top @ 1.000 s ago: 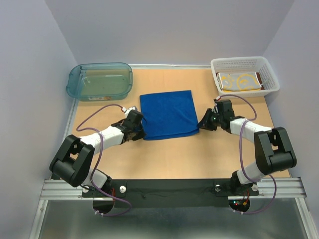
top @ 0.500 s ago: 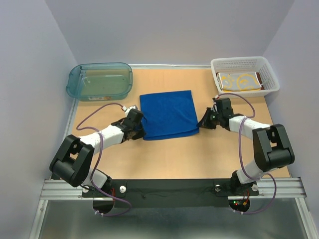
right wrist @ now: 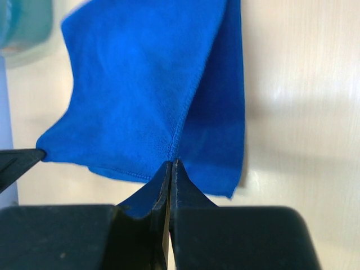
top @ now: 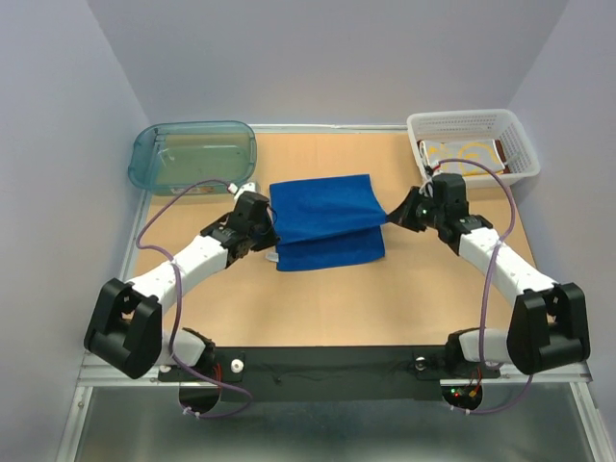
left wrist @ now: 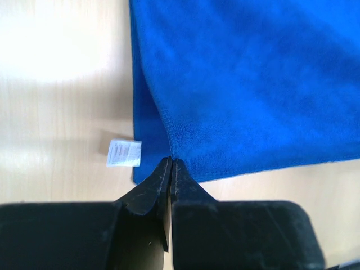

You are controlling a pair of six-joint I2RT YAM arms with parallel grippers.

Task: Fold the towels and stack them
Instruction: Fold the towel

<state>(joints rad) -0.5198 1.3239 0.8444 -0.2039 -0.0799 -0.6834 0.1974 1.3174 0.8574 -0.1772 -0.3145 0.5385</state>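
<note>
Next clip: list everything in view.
blue towel: one, blue, mid-table
yellow towel: one, yellow-and-white, in the basket
brown towel: one, rust-brown, edge showing beside the yellow towel
label: one, white, blue towel's left edge
tub: one, teal, far left
basket: one, white, far right
table: one, light wood, under everything
left gripper: one, black, shut on blue towel's corner
right gripper: one, black, shut on its other corner

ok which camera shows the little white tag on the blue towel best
The left wrist view: the white tag sits close at the edge of the blue towel, ahead of the left end effector, though its print is blurred. The top view shows it too, but small; the right wrist view shows none.
</note>
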